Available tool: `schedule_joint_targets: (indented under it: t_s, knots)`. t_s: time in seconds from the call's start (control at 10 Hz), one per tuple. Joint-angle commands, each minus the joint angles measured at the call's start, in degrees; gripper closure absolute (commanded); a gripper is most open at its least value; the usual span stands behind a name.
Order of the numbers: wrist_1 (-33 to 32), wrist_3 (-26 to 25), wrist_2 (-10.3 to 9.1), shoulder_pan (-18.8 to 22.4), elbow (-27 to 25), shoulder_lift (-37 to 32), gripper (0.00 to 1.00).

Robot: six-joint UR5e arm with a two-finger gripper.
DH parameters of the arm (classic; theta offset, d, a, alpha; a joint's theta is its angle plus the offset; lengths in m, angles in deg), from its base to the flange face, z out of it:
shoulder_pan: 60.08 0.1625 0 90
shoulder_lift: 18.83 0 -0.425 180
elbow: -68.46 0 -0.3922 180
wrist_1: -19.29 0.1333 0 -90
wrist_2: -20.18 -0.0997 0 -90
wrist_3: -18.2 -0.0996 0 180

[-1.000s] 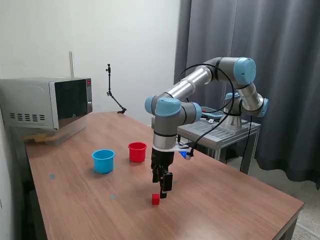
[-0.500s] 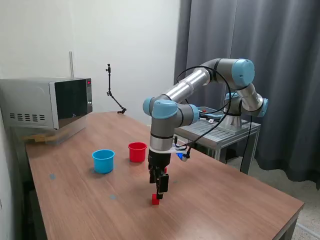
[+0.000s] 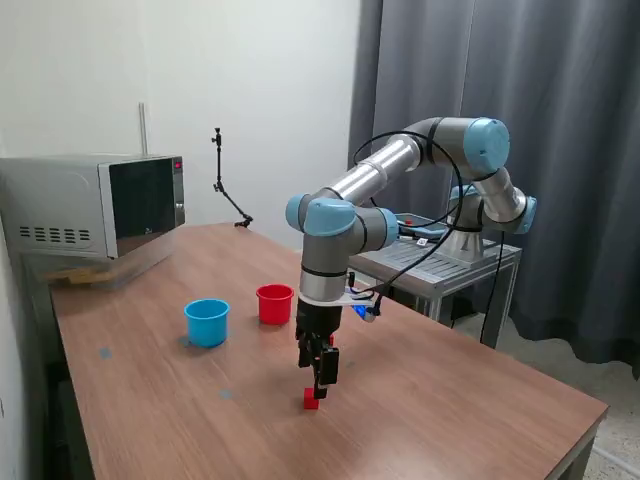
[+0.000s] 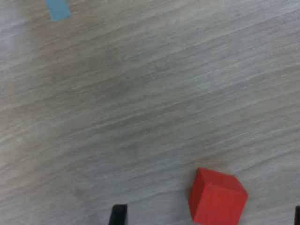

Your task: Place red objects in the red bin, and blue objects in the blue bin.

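The gripper (image 3: 319, 385) is hanging just above the red cube (image 3: 311, 399), which is sitting on the bare worktop (image 3: 450, 400) directly beneath the jaws and a touch toward seven o'clock of them in the exterior view. In the wrist view the same cube (image 4: 217, 196) is lying between the two dark fingertips (image 4: 118, 214) showing at the picture's edge, nearer one jaw than the other, so the drop probably needs a small sideways correction to centre it. The cube has no long axis; it is sitting slightly turned against the line between the jaws, so its corners may be meeting the pads first. The jaws are standing spread well wider than the cube, holding nothing and touching nothing. The red cup (image 3: 275, 303) is waiting at about eleven o'clock from the cube, well apart, with the light-blue cup (image 3: 207, 322) just beside it toward nine o'clock. A small pale blue patch (image 4: 58, 9) is showing on the wood in the wrist view; what it is cannot be told. No blue cubes are showing here.
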Motion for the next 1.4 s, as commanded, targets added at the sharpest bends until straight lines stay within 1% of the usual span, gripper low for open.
schedule_joint_targets:
  t_s: [0.0,0.2,0.4,0.5,0.6,1.0,1.3]
  knots:
    - [0.0,0.7,-0.27,0.2,-0.1,0.0,0.0]
    - [0.0,0.8,-0.79,0.7,-0.2,0.0,0.0]
    - [0.1,0.8,-0.8,1.1,-0.5,-0.1,0.0]
    - [0.1,0.8,-1.58,1.2,-0.6,0.0,0.0]
    - [0.1,0.8,-1.85,1.2,-0.6,-0.1,0.0]
    - [0.1,0.8,-1.85,1.6,-0.6,0.0,0.0]
    - [0.1,0.9,-1.76,1.1,-0.6,0.0,0.0]
